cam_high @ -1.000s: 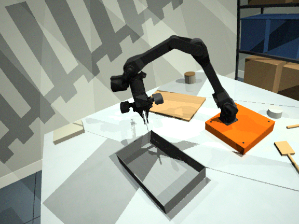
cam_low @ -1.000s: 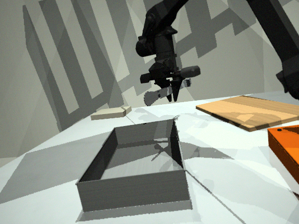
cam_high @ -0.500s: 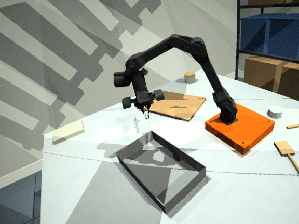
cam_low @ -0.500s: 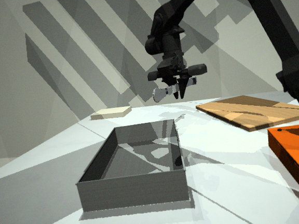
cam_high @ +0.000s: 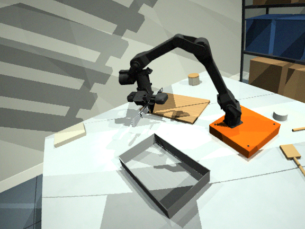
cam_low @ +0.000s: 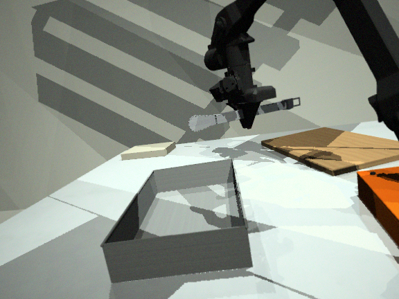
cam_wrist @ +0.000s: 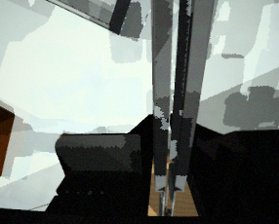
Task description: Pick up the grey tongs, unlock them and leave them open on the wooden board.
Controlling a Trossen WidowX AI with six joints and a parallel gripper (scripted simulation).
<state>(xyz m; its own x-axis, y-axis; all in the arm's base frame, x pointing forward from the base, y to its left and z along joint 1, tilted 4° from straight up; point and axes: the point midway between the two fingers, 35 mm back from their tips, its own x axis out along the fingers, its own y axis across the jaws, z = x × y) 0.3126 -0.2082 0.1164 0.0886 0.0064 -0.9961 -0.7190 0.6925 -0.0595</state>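
My gripper [cam_high: 150, 111] [cam_low: 246, 125] [cam_wrist: 161, 119] is shut on the grey tongs [cam_high: 135, 120] [cam_low: 202, 122] [cam_wrist: 162, 63], around the middle of their arms, and holds them in the air above the table. In the exterior view the broad tips point left and sit a little lower than the hinge end with its ring. In the wrist view the two arms lie close together, with a narrow gap. The wooden board [cam_high: 189, 104] [cam_low: 364, 145] [cam_wrist: 188, 206] lies near the hinge side, below the tongs. The roasting tin [cam_high: 190, 192] [cam_low: 180, 257] [cam_wrist: 85, 15] stands nearer the top and exterior views.
The orange base [cam_high: 254, 128] [cam_low: 382, 195] carries the arm, right of the board. A cream block [cam_high: 70, 136] [cam_low: 149, 151] lies at the left edge. A round wooden-topped pot [cam_high: 194, 80] stands behind the board. A grey disc [cam_high: 280, 116] and a wooden spatula [cam_high: 290, 151] lie at the right.
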